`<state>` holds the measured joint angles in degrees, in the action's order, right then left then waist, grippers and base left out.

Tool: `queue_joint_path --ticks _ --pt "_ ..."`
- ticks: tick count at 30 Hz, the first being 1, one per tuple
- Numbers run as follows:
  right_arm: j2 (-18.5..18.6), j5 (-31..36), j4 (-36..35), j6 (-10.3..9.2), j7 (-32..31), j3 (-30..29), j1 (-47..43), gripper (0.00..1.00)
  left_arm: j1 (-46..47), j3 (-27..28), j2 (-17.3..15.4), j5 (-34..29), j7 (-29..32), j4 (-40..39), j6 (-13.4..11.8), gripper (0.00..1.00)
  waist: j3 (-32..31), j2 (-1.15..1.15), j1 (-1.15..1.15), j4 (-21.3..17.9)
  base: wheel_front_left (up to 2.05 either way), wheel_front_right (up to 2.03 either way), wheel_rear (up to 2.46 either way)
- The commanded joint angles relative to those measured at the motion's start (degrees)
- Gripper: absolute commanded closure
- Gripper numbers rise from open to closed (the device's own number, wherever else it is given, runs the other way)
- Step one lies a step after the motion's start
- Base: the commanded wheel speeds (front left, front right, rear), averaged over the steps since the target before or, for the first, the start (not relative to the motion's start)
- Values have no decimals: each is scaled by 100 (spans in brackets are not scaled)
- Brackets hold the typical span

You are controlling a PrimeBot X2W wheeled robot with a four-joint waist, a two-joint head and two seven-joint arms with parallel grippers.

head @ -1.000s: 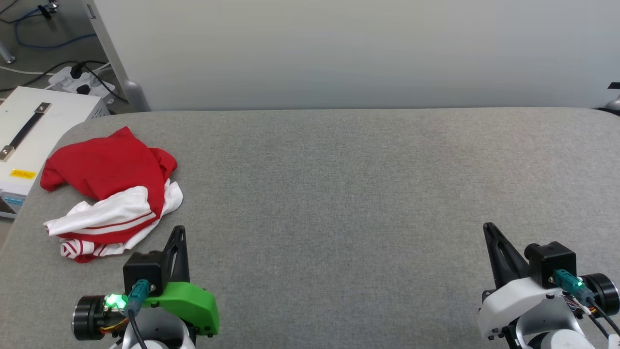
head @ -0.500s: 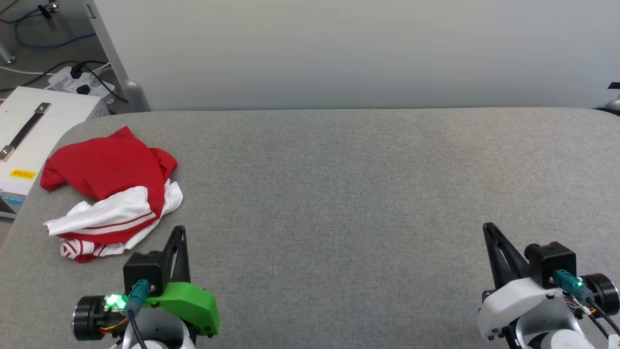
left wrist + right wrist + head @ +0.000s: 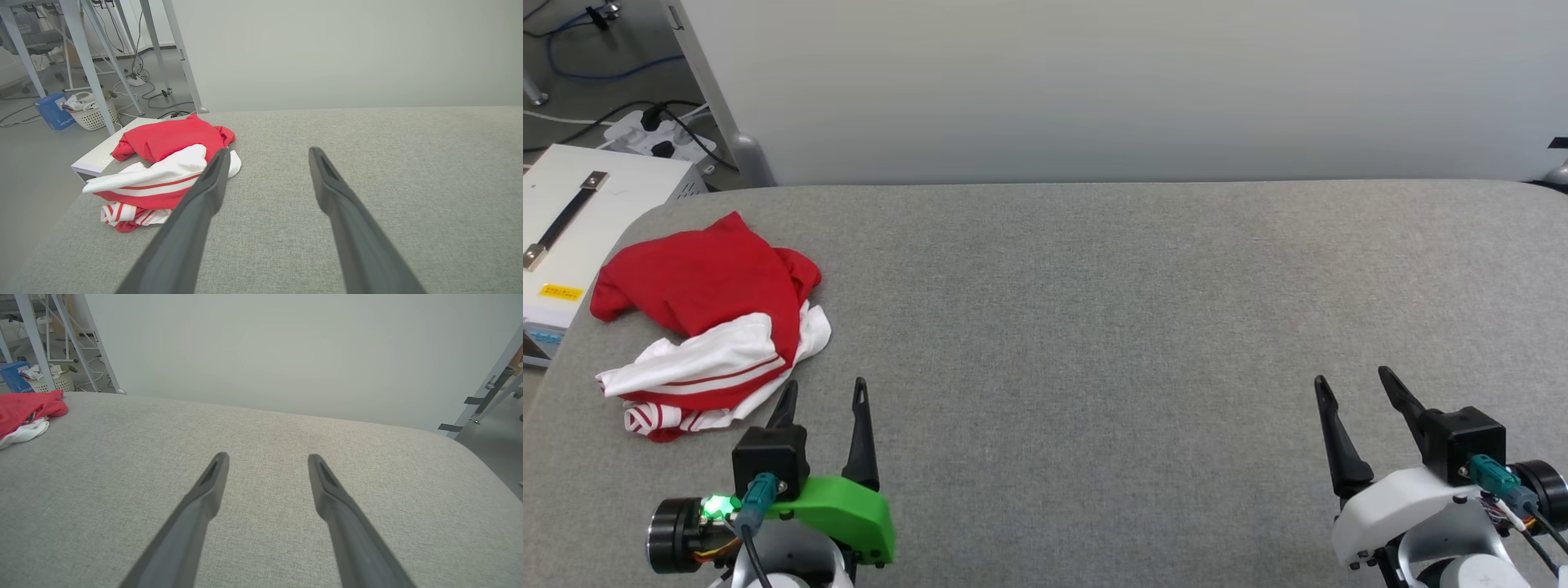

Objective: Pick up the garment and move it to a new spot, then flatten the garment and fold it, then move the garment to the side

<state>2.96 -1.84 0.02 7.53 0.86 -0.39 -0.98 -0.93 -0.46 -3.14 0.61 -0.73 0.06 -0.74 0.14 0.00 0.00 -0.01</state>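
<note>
The garment (image 3: 707,314) lies crumpled at the near left of the grey padded table (image 3: 1094,310), red cloth over white striped sleeves. It also appears in the left wrist view (image 3: 163,171) and at the left edge of the right wrist view (image 3: 24,414). My left gripper (image 3: 823,390) stands open just right of and nearer than the garment, with nothing between its fingers (image 3: 267,152). My right gripper (image 3: 1352,382) stands open at the lower right, far from the garment, its fingers (image 3: 267,457) over bare table.
A white box (image 3: 572,220) with a handle stands off the table's left edge, with a power strip and cables (image 3: 658,135) on the floor behind it. A pale wall (image 3: 1094,82) runs behind the table. Metal frame legs and a basket (image 3: 92,114) stand on the floor at left.
Both grippers have gone from shut to open. The garment has not moved.
</note>
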Motion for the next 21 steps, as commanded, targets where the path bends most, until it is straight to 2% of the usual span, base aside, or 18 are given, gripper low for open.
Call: queue_joint_path --ticks 1,21 --pt "-1 -72 -67 0 70 -32 10 0 25 -18 2 44 -64 -25 -45 0 1 0 0 0 0 0 0" --pt "-2 -466 -226 -1 306 -48 -64 0 40 -123 7 160 -303 -63 -117 0 14 0 0 -7 0 0 0"
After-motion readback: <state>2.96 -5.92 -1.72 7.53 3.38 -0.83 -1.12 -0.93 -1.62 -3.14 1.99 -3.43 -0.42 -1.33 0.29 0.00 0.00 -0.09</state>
